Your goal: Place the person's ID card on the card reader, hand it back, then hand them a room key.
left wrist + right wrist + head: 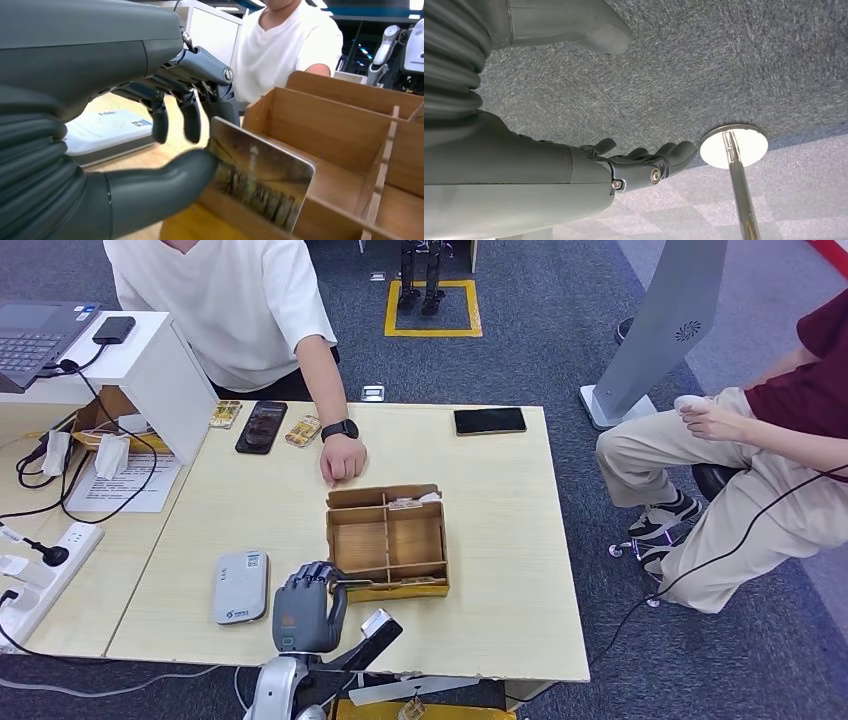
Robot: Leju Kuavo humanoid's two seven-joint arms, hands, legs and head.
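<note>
Now: left hand (165, 150) pinches 1 room key (260, 180) over box (387, 540); right hand (644, 165) loose, empty.

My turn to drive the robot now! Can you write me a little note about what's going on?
Left hand: pinches a card between thumb and fingers, at the near edge of the wooden box.
Right hand: hangs over the carpet, holding nothing, fingers slightly curled.
Card reader: on the table beside the left hand, nothing on it.
Person's hand: rests on the table behind the box.
Left: hand the card to the person. Whether the ID steps are done, I cannot tell.
</note>
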